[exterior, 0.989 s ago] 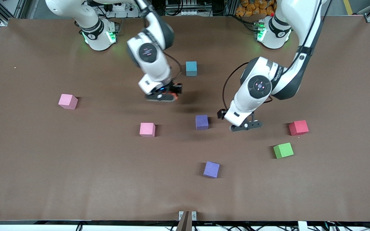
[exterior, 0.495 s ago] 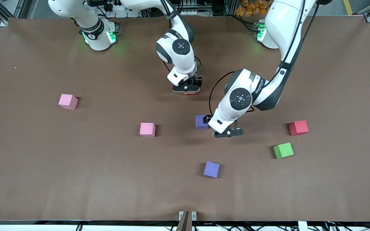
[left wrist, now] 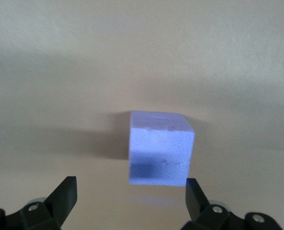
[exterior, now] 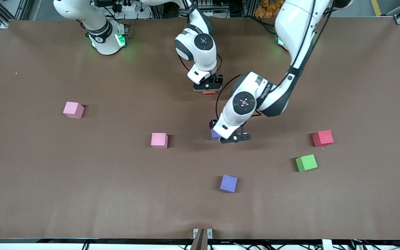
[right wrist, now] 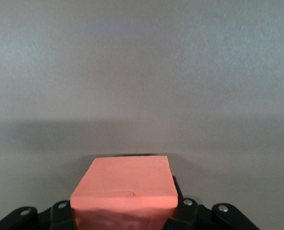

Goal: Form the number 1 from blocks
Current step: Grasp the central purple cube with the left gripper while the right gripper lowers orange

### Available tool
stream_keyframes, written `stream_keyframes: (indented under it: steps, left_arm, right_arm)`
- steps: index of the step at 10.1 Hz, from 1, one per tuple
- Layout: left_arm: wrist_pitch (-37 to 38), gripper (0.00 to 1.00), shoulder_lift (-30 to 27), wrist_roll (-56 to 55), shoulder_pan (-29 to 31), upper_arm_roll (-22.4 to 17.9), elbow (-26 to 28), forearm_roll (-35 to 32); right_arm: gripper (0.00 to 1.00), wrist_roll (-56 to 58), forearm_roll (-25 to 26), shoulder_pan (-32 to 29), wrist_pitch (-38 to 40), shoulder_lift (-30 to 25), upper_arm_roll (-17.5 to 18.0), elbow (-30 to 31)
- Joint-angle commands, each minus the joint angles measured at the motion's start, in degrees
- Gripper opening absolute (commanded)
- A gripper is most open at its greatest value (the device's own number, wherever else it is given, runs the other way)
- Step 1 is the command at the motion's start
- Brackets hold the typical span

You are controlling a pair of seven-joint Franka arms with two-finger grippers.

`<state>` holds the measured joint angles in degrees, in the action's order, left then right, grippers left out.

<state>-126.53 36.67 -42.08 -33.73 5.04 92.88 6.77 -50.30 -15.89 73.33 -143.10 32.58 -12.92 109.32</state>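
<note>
My right gripper (exterior: 207, 89) hangs over the table toward the robots' bases, shut on an orange block (exterior: 208, 92); in the right wrist view this orange block (right wrist: 125, 187) fills the shut right gripper (right wrist: 125, 213). My left gripper (exterior: 234, 138) is open and low beside a purple block (exterior: 215, 134), which the hand mostly hides. In the left wrist view that purple block (left wrist: 161, 148) lies just ahead of the open left gripper (left wrist: 131, 191), close to one fingertip (left wrist: 193, 189). A second purple block (exterior: 228, 183) lies nearer the front camera. Two pink blocks (exterior: 159, 140) (exterior: 73, 109) lie toward the right arm's end.
A red cube (exterior: 322, 138) and a green cube (exterior: 306, 163) lie toward the left arm's end of the brown table (exterior: 82, 194). The left arm's cable loops close to the right gripper.
The right gripper has carried the orange block toward the left arm's end and the bases. The left gripper has swung toward the right arm's end, over the purple block.
</note>
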Motion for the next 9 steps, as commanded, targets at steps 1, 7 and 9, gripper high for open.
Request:
stream_keyframes:
  steps: [1,7,9]
  left_arm:
    - [-2.83,1.0,2.44,-0.99,-0.81,-0.91,-1.65,1.06]
    - [-4.69,1.0,3.76,-2.04,-1.16,-0.83,-1.65,1.14]
    - [-6.53,1.0,4.29,-2.13,-1.16,-0.83,-1.65,1.14]
  right_arm:
    - [0.66,-0.94,-0.63,0.23,-0.07,-0.23,0.35,1.33]
    - [1.0,-3.49,-0.63,1.2,0.1,-1.89,0.44,2.3]
    - [1.0,-3.32,-0.11,-0.72,0.19,-6.97,0.35,5.54]
